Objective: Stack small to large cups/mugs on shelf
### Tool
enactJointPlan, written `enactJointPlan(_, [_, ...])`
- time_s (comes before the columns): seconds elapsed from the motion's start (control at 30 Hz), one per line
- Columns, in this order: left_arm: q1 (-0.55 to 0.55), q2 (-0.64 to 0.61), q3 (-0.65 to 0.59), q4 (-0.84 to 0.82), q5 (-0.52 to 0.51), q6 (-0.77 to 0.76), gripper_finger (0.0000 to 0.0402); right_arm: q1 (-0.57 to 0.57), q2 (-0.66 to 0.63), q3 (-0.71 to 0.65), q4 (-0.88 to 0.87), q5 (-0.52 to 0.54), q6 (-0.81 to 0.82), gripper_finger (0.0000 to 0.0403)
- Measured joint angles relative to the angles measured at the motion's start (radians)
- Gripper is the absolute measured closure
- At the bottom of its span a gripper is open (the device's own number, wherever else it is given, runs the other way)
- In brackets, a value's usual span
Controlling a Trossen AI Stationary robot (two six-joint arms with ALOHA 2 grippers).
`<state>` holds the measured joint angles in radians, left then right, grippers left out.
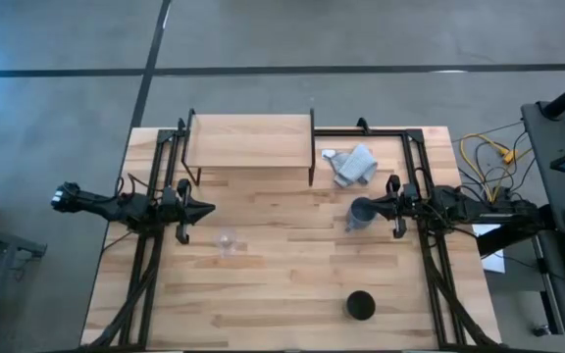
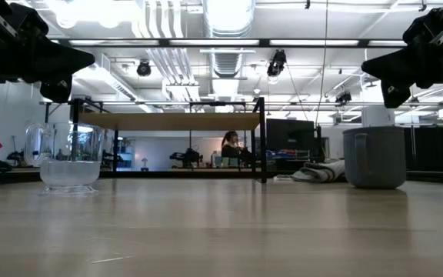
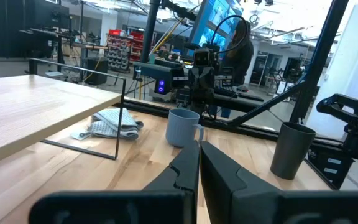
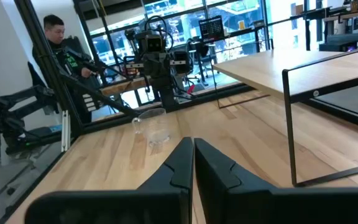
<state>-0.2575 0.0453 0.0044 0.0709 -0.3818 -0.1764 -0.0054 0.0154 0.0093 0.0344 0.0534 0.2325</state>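
The small clear glass cup (image 1: 227, 242) stands on the tabletop left of centre; it also shows in the right wrist view (image 4: 151, 127). The blue-grey mug (image 1: 360, 213) stands at the right, handle showing in the left wrist view (image 3: 184, 127). The tall black cup (image 1: 361, 305) stands near the front edge. The shelf (image 1: 251, 140) stands at the far middle on thin black legs. My left gripper (image 1: 208, 208) is shut, hovering above the table, left of and beyond the glass. My right gripper (image 1: 380, 205) is shut, hovering beside and above the mug (image 2: 374, 158).
A crumpled light grey cloth (image 1: 351, 165) lies on the tabletop right of the shelf, beyond the mug. Black arm frames run along both table sides. A person (image 4: 55, 31) stands beyond the table's left side. Bare wood lies between the glass and the mug.
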Motion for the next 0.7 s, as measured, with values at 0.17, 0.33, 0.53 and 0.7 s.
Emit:
enactJointPlan(0.17, [0.000, 0.000, 0.000, 0.000, 0.000, 0.000, 0.0402, 0.000, 0.000, 0.000, 0.000, 0.000, 0.000, 0.0394])
enactJointPlan(0.33, [0.000, 0.000, 0.000, 0.000, 0.000, 0.000, 0.0402, 0.000, 0.000, 0.000, 0.003, 0.001, 0.002, 0.0394])
enactJointPlan(0.53, [0.000, 0.000, 0.000, 0.000, 0.000, 0.000, 0.0402, 0.000, 0.000, 0.000, 0.002, 0.010, 0.084, 0.0394])
enactJointPlan(0.7, [0.000, 0.000, 0.000, 0.002, -0.036, 0.000, 0.0402, 0.000, 0.000, 0.000, -0.009, 0.010, 0.111, 0.0394])
